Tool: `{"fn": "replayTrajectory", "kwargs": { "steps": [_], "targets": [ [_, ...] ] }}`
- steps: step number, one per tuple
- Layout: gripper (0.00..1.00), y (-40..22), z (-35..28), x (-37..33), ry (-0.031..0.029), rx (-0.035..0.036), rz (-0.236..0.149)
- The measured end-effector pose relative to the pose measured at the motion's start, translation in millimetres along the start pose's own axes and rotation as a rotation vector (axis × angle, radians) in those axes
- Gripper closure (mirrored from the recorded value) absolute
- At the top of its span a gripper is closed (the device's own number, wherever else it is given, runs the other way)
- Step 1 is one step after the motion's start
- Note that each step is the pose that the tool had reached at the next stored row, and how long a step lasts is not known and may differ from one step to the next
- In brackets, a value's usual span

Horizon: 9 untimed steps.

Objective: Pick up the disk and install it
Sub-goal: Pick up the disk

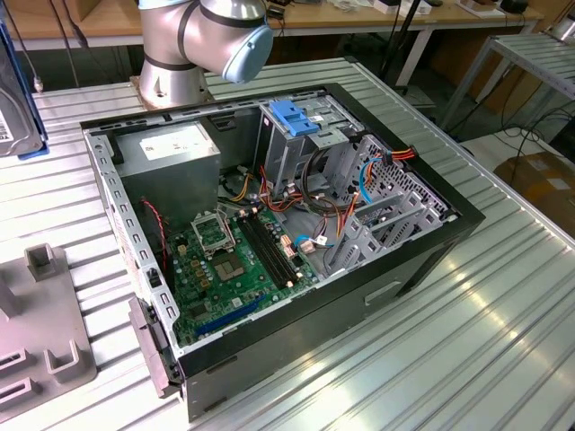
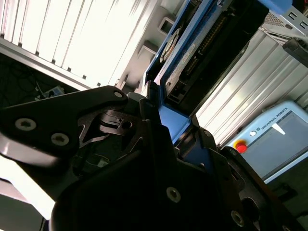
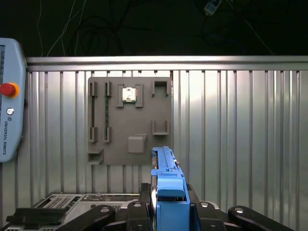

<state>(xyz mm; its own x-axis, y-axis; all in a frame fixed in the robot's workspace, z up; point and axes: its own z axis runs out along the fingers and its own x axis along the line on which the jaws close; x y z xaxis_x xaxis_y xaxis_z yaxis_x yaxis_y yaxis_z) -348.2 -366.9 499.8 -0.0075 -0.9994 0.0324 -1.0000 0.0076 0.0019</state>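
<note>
Currently the gripper is closed on the disk, its black fingers pressed against the two flat faces. In the first wrist view the disk stands on edge, with one blue rail facing the camera and running away from the gripper. In the second wrist view the gripper clamps the disk at one end; the connector side and a strip of the labelled face show beyond the fingers.

In the exterior view the disk is at the exterior view's far left edge, upright and held clear above the ribbed metal worktop. It is well apart from the open computer case. Inside the case are a grey power supply, a blue-topped drive cage and a green motherboard.

A grey fixture plate lies flat on the worktop in front of the disk in the exterior view, and a teach pendant lies on the worktop beside the plate.
</note>
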Motion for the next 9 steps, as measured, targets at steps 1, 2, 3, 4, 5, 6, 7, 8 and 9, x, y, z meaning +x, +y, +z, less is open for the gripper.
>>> {"fn": "replayTrajectory", "kwargs": {
  "steps": [1,2,3,4,5,6,7,8,9],
  "targets": [
    [0.64,-0.7,0.0,0.0,0.0000,0.0001,0.000],
    [0.64,-1.9,0.0,0.0,0.0000,0.0000,0.000],
    [0.64,-3.2,0.0,0.0,0.0001,0.0000,0.000],
    [0.64,-4.6,0.0,0.0,0.0000,0.0000,0.000],
    [0.64,-6.2,0.1,0.0,0.0000,0.0001,0.000],
    [0.64,-8.2,0.1,0.0,0.0000,0.0000,0.000],
    [0.64,-9.7,0.2,0.0,0.0000,0.0000,0.000],
    [0.64,-11.9,0.2,0.0,0.0000,0.0000,0.000],
    [0.64,-13.3,0.3,0.0,0.0000,0.0000,0.000]
  ]
}}
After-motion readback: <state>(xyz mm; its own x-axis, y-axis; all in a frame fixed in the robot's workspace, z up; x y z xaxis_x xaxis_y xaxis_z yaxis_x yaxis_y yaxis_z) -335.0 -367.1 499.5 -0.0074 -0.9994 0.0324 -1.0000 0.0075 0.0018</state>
